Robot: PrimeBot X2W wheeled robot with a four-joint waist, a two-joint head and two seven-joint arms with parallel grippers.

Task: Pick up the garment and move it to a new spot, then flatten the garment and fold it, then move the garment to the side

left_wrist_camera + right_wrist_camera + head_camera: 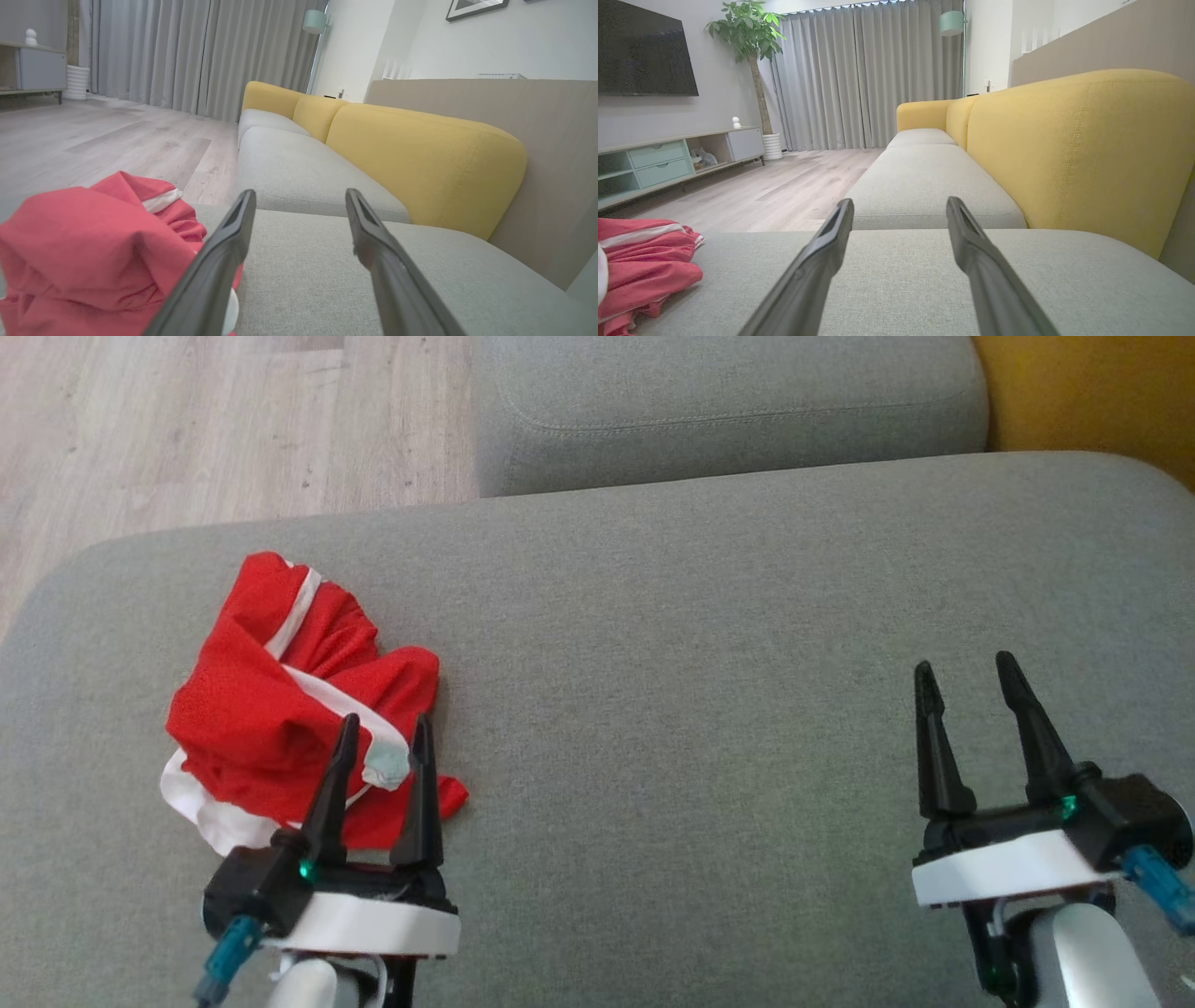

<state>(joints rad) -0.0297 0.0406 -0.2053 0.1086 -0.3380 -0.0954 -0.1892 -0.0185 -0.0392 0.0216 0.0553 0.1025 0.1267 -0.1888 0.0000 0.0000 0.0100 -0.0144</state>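
A crumpled red garment (280,700) with white trim lies in a heap on the left part of the grey sofa seat (700,663). My left gripper (385,728) hovers open at the heap's near right edge, its fingertips over the cloth with nothing between them. In the left wrist view the garment (88,252) bulges to the left of my left gripper (299,198). My right gripper (966,670) stands open over bare cushion far to the right. The right wrist view shows the garment (642,266) at the far left, well away from my right gripper (900,205).
A second grey seat cushion (728,411) adjoins the far side. Yellow backrests (1069,140) run along the right. Wooden floor (215,429) lies beyond the seat's left and far edges. A TV cabinet (668,158) and potted plant (749,28) stand across the room.
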